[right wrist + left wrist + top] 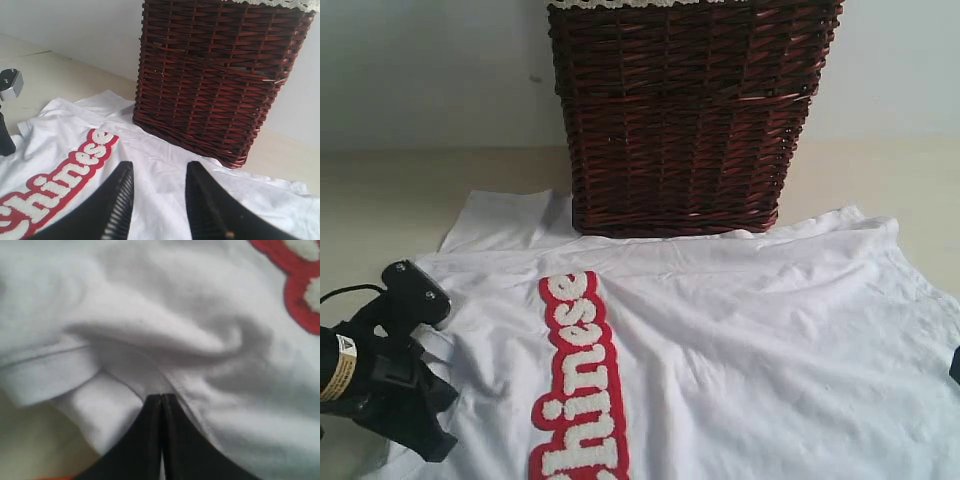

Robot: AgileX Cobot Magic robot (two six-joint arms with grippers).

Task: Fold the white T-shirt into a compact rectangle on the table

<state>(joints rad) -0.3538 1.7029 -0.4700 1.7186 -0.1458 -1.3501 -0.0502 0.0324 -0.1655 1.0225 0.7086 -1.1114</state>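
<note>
So, table (380,200): cream, carries everything; the white T-shirt (750,340) lies spread across it, filling 3 to 9 o'clock in my exterior view.
Basket (690,120): wicker, at 12 o'clock, its base on or against the shirt's far edge, I cannot tell which; I judge a fold pulled toward 6 could drag it.
Left gripper (161,399): at 8 o'clock, jaws closed, seemingly pinching a hem seam; thin cloth may slip out, or only one layer may lift.
Right gripper (160,170): jaws apart, empty, above the cloth; a one-sided lift would skew the fold.
Lettering (575,380): "Chinese", fuzzy white, red outline, running 6 to 12.
Arm label (340,365): unreadable to me.
</note>
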